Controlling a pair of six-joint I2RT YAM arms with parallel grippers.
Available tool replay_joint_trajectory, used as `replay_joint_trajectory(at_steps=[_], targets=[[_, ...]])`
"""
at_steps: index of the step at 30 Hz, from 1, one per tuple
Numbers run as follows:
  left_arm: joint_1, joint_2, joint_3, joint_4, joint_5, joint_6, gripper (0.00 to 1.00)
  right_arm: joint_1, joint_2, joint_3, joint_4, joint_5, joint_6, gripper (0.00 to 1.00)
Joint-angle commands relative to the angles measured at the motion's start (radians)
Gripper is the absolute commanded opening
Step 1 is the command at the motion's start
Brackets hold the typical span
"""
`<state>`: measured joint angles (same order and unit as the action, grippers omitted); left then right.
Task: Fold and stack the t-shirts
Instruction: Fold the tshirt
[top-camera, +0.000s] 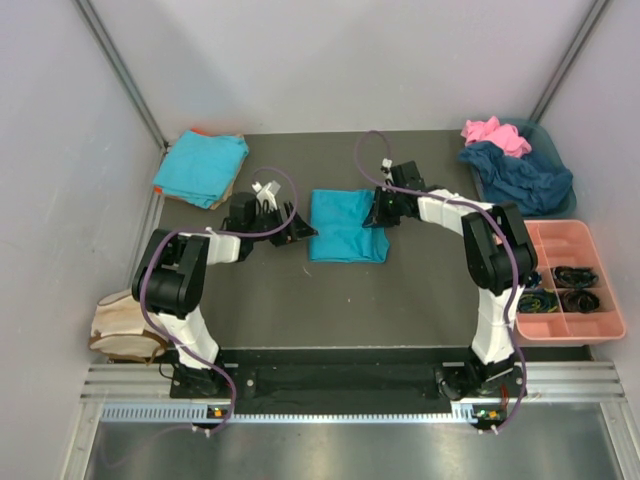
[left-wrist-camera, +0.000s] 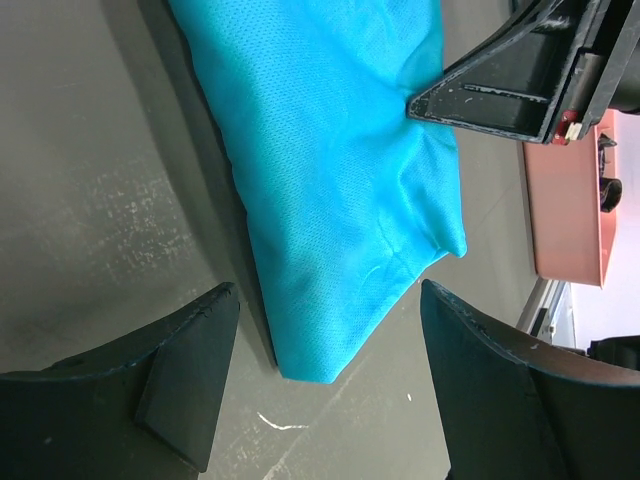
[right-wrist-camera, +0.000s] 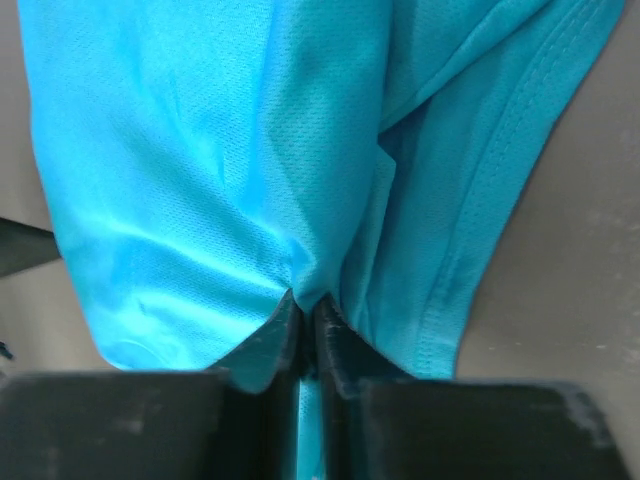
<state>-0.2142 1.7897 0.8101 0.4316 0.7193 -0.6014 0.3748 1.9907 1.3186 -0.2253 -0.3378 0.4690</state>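
A folded turquoise t-shirt (top-camera: 345, 225) lies on the dark table centre. It fills the right wrist view (right-wrist-camera: 250, 170) and shows in the left wrist view (left-wrist-camera: 330, 160). My right gripper (top-camera: 378, 210) is shut on the shirt's right edge, pinching a fold of fabric (right-wrist-camera: 305, 300). My left gripper (top-camera: 300, 228) is open just left of the shirt, its fingers (left-wrist-camera: 190, 370) apart, with the shirt's near corner (left-wrist-camera: 310, 365) just beyond them. A stack of folded turquoise shirts (top-camera: 203, 167) sits at the back left.
A teal bin (top-camera: 545, 150) with pink and navy shirts (top-camera: 520, 175) stands at the back right. A pink divided tray (top-camera: 572, 280) with small dark items is at the right. A beige bag (top-camera: 125, 330) lies off the table's left edge.
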Motion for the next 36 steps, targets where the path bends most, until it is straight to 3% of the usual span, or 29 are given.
replay_joint_trajectory(at_steps=[1,24,36], targets=[[0.012,0.004,-0.011,0.084,0.031,-0.006,0.78,0.016,-0.001,0.041,0.047,-0.030,0.006,0.00],[0.018,0.023,-0.023,0.121,0.054,-0.023,0.78,0.016,-0.182,0.083,-0.045,-0.007,-0.029,0.00],[0.024,0.028,-0.019,0.110,0.063,-0.014,0.78,-0.004,-0.207,0.004,-0.066,0.065,-0.041,0.00]])
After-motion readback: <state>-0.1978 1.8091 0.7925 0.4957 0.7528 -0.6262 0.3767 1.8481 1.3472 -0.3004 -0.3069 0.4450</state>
